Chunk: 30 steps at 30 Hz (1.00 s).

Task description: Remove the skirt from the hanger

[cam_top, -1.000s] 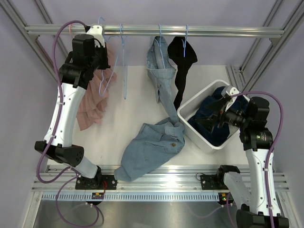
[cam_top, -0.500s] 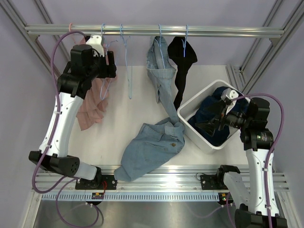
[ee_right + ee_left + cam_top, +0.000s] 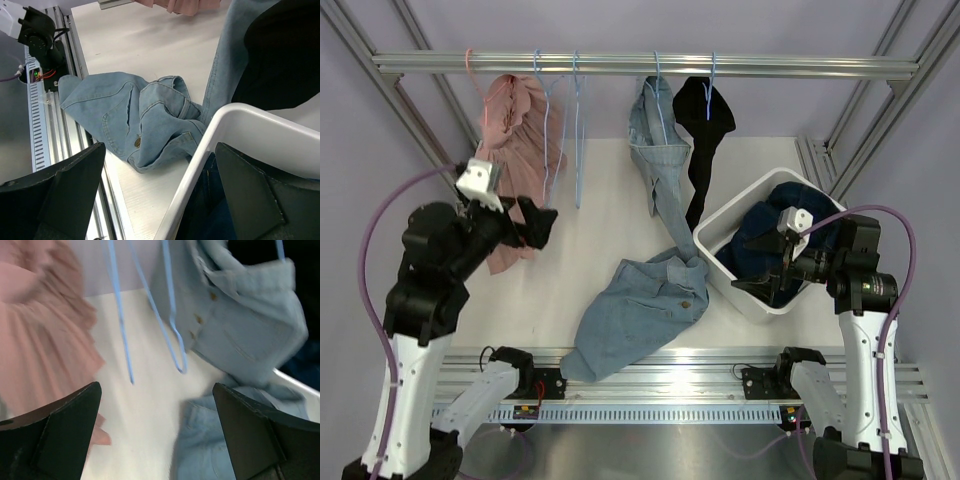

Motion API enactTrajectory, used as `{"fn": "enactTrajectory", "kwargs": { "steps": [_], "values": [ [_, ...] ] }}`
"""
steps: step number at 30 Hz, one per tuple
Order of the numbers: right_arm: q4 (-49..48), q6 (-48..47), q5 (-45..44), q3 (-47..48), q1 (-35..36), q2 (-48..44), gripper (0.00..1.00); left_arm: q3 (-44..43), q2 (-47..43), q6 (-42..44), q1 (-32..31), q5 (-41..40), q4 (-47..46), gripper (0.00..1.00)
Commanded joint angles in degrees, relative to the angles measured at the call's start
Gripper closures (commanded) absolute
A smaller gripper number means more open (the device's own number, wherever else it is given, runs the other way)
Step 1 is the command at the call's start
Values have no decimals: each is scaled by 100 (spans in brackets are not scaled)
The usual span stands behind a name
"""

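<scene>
The pink skirt [image 3: 516, 108] hangs from the rail at the far left, its pink hanger hook [image 3: 470, 62] over the bar. Its lower folds fall behind my left arm. My left gripper [image 3: 535, 225] is open beside the skirt's hem, nothing between its fingers. In the left wrist view the skirt [image 3: 40, 335] fills the left side, and the left gripper [image 3: 157, 435] stands wide above bare table. My right gripper [image 3: 767, 268] is open over the near-left rim of the white bin [image 3: 720, 258]. In its own view the right gripper [image 3: 160, 195] straddles the bin's rim [image 3: 220, 145].
Two empty blue hangers [image 3: 578, 130] hang right of the skirt. A light denim garment [image 3: 660, 150] and a black one [image 3: 705, 130] hang mid-rail. Another denim piece [image 3: 640, 310] lies on the table. Dark blue clothes [image 3: 765, 230] fill the bin.
My left gripper opened, left the skirt's top at the rail and drew back toward the near side. The skirt stayed hanging under the rail. The right gripper shifted slightly toward the near side.
</scene>
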State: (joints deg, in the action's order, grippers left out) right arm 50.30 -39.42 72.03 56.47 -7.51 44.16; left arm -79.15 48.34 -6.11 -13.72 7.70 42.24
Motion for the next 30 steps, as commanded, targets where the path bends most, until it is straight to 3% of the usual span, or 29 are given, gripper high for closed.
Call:
{"fn": "enactTrajectory", "kwargs": {
  "steps": [1, 7, 9, 10, 13, 14, 16, 21, 25, 30],
  "values": [
    [944, -1163, 250, 373, -31, 154, 1, 1231, -675, 31, -61, 1495, -453, 2],
    [2228, -2559, 31, 839, -31, 593, 0, 2324, -1406, -372, -903, 1867, -751, 2],
    [2597, -2789, -66, 883, -31, 734, 0, 2589, -1336, -487, -1658, 1630, -980, 2],
    [2703, -3017, -92, 892, -31, 778, 1, 2624, -1266, -566, -2331, 1159, -1024, 2],
    [3133, -3639, -75, 849, -31, 892, 0, 2581, -818, -619, -3432, 27, -1147, 1],
    [3396, -3826, -75, 822, -31, 945, 0, 2563, -687, -620, -4141, -258, -1243, 1],
    [3599, -4290, -49, 778, -23, 1015, 1, 2484, -221, -628, -4917, -1012, -1332, 1],
    [4171, -5040, -163, 778, -23, 1393, 1, 2466, 746, -646, -5571, -1850, -2148, 1],
    [4225, -5234, -163, 708, -23, 1481, 0, 2195, 1588, -77, -5739, -2526, -2720, 2],
    [4014, -5137, -119, 594, -23, 1332, 0, 1913, 2188, 925, -5660, -2443, -3528, 2]
  ]
}}
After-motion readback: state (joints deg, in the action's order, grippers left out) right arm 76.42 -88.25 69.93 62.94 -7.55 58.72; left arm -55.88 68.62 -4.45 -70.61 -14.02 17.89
